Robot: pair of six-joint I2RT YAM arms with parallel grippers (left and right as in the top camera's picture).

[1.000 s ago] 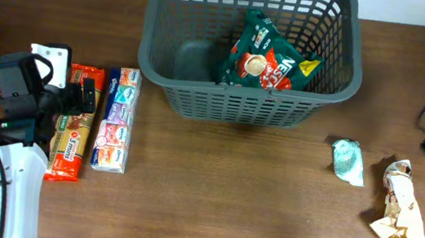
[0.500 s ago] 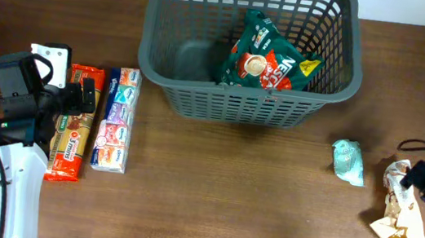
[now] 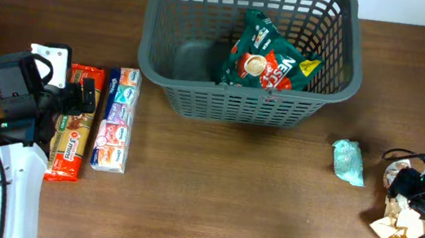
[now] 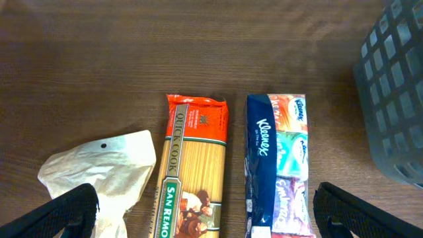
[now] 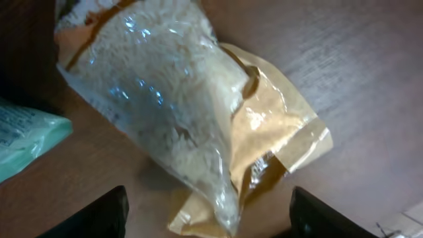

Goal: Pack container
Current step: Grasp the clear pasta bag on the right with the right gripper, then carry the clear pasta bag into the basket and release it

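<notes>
Container [image 3: 239,102] holds one snack bag [image 3: 266,56]; five packets [image 3: 116,120] lie outside; left end effector [image 4: 205,205] and right end effector [image 5: 210,213] both gape.

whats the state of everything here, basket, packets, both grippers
basket, upright, one bag inside
green snack bag, in the basket
spaghetti packet, flat on the table, unpacked
tissue pack, flat beside the spaghetti, unpacked
white paper bag, crumpled, unpacked
teal packet, on the table, unpacked
rice bag, on the table, unpacked
left gripper, open, empty
right gripper, open over the rice bag
</notes>
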